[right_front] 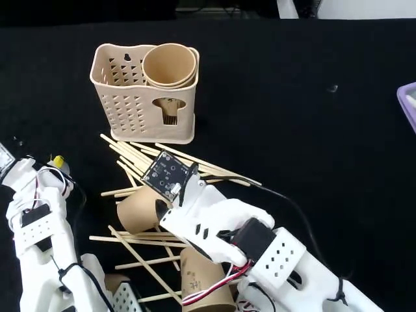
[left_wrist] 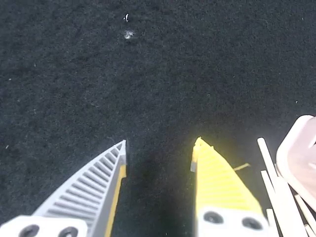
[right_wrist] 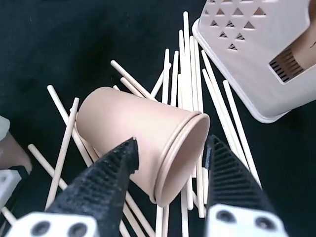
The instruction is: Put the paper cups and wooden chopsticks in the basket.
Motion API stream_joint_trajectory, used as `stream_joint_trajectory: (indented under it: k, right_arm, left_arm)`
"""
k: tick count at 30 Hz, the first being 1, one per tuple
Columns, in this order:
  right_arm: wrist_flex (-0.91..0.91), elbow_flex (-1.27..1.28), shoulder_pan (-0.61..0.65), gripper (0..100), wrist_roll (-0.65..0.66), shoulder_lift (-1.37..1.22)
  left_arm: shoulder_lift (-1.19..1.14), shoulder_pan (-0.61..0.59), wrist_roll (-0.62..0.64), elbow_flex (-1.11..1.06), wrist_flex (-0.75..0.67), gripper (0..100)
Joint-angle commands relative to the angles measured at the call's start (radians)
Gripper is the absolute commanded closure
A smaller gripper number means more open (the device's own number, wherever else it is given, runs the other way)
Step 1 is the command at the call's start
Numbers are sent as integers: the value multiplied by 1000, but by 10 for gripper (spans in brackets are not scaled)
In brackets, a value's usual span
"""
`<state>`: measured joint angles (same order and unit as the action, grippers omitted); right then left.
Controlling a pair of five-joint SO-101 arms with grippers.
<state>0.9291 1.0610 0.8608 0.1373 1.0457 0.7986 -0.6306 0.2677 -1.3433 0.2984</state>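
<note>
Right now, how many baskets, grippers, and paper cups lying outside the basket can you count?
Beige perforated plastic basket: 1
Brown paper cups lying outside it: 2, one cup under the right gripper, another cup beside its arm; a brown shape by the left arm is unclear
Grippers: 2, the right gripper and the left gripper
Total: 5

Light falls evenly from above, bright and diffuse. The black worktop swallows it, so cast shadows hardly register in the high view, while the white arm shell comes close to glaring. The basket is evenly lit, with soft shade inside the nested cups. In the left wrist view a darker patch lies on the worktop between the jaws of the left gripper, and lint specks glint. In the right wrist view the lying paper cup is shaded inside its mouth, and the chopsticks stand pale against black
</note>
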Motion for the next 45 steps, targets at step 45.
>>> stream_joint_trajectory:
  k: [45]
  right_arm:
    - [420, -478, -140, 988, 290, 111]
  left_arm:
    - [12, 13, 2, 4, -17, 784]
